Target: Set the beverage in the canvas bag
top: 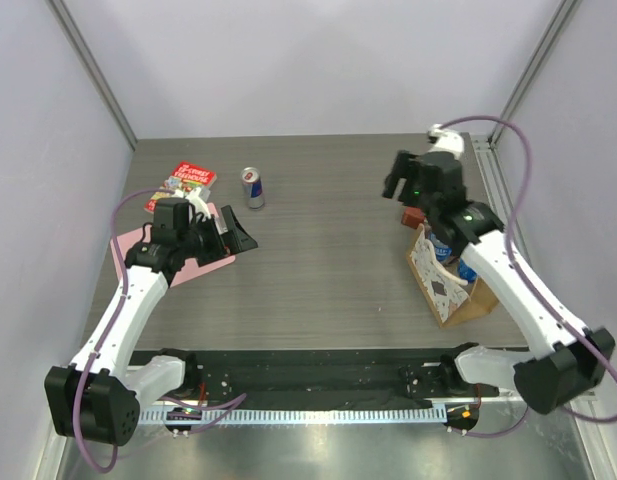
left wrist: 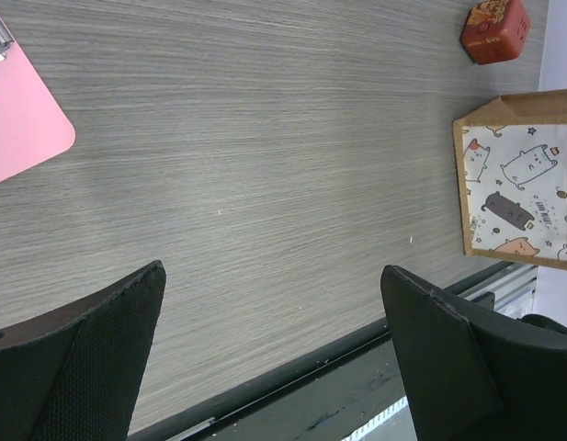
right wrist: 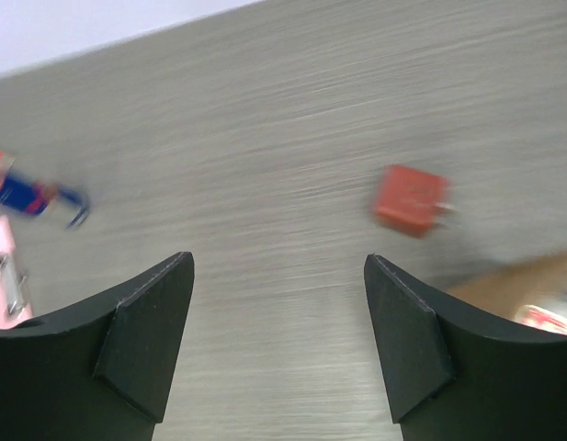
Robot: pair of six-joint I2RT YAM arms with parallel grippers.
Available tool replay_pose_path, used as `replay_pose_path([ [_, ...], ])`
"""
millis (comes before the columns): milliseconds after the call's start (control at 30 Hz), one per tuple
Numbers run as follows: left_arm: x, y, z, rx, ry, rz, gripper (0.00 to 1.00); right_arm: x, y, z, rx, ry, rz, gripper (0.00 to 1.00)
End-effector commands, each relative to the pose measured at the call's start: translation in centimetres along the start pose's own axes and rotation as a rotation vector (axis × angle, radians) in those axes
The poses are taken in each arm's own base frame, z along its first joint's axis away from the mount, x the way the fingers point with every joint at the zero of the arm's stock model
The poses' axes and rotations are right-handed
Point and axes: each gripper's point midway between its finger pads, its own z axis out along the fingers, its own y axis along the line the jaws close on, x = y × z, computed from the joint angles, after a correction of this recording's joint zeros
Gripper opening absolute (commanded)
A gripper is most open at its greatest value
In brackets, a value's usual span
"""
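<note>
My right gripper [top: 396, 188] hung open and empty near the boxy tan canvas bag [top: 438, 278]. The small silver-and-blue drink can [top: 253, 188] stood far away; I should grab its middle gently.

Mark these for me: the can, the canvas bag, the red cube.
can [top: 253, 188]: top external view, middle of its upright side.
canvas bag [left wrist: 522, 184]: left wrist view, white panel with the cat print.
red cube [left wrist: 494, 29]: left wrist view, its upper face.
</note>
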Motion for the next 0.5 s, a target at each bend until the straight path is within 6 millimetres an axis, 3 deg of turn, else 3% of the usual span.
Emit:
replay_pose_path([
  [0, -0.8, -1.1, -0.5, 0.044, -0.044, 0.024, 1.00, -0.4, 9.3, 2.1, -0.172, -0.028, -0.113, 0.81],
  [33, -0.9, -1.1, -0.7, 0.042, -0.050, 0.026, 1.00, 0.5, 10.9, 3.7, -0.188, -0.004, -0.133, 0.81],
  [100, -1.2, -0.8, -1.0, 0.015, -0.068, 0.034, 1.00, 1.1, 14.2, 4.5, -0.272, -0.004, -0.140, 0.81],
  [133, -1.4, -0.8, -1.4, 0.006, -0.088, 0.040, 1.00, 2.0, 15.6, 5.9, -0.294, 0.011, -0.149, 0.81],
  [233, -2.3, -0.1, -2.1, -0.052, -0.145, 0.048, 1.00, 2.0, 20.6, 6.8, -0.423, -0.030, -0.158, 0.82],
  [267, -2.4, 0.0, -2.7, -0.066, -0.167, 0.050, 1.00, 3.4, 22.0, 8.5, -0.442, -0.019, -0.173, 0.81],
  [300, -3.0, 0.6, -3.1, -0.106, -0.202, 0.051, 1.00, 4.2, 23.7, 8.5, -0.484, -0.010, -0.194, 0.82],
  [333, -3.2, 0.8, -3.4, -0.122, -0.219, 0.055, 1.00, 2.8, 25.4, 8.5, -0.515, -0.041, -0.189, 0.82],
  [367, -3.3, 0.9, -3.9, -0.137, -0.236, 0.055, 1.00, 5.1, 26.4, 10.3, -0.517, -0.003, -0.219, 0.82],
  [400, -3.7, 1.3, -4.3, -0.163, -0.258, 0.056, 1.00, 5.6, 28.0, 10.1, -0.548, -0.005, -0.250, 0.82],
  [433, -3.8, 1.4, -4.4, -0.174, -0.267, 0.057, 1.00, 4.7, 29.6, 10.2, -0.568, -0.036, -0.251, 0.82],
  [467, -3.9, 1.5, -4.7, -0.182, -0.274, 0.055, 1.00, 6.8, 30.5, 11.6, -0.569, -0.014, -0.285, 0.82],
])
